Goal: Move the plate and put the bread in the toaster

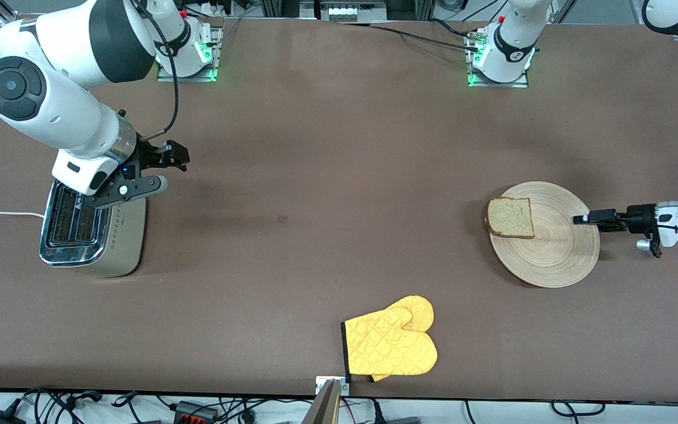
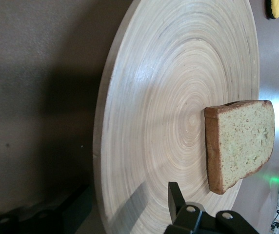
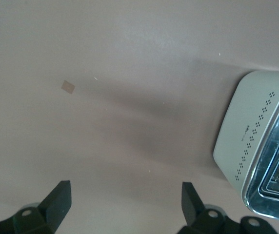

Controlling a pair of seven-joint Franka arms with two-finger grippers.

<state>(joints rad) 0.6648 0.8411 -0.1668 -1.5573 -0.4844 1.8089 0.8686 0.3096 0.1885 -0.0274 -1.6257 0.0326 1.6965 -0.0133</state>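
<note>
The right gripper (image 1: 159, 168) hangs wide open over the table beside the toaster (image 1: 89, 227). An oven mitt (image 1: 391, 344) lies near the camera. The bread (image 1: 511, 217) lies on the plate (image 1: 557, 259). The left gripper (image 1: 581, 218) straddles the plate's rim, one finger (image 2: 177, 201) above and one below, partly open.

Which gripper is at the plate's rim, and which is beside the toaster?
The left gripper is at the plate rim, a finger above and below it. The right gripper, open, hovers beside the toaster.
</note>
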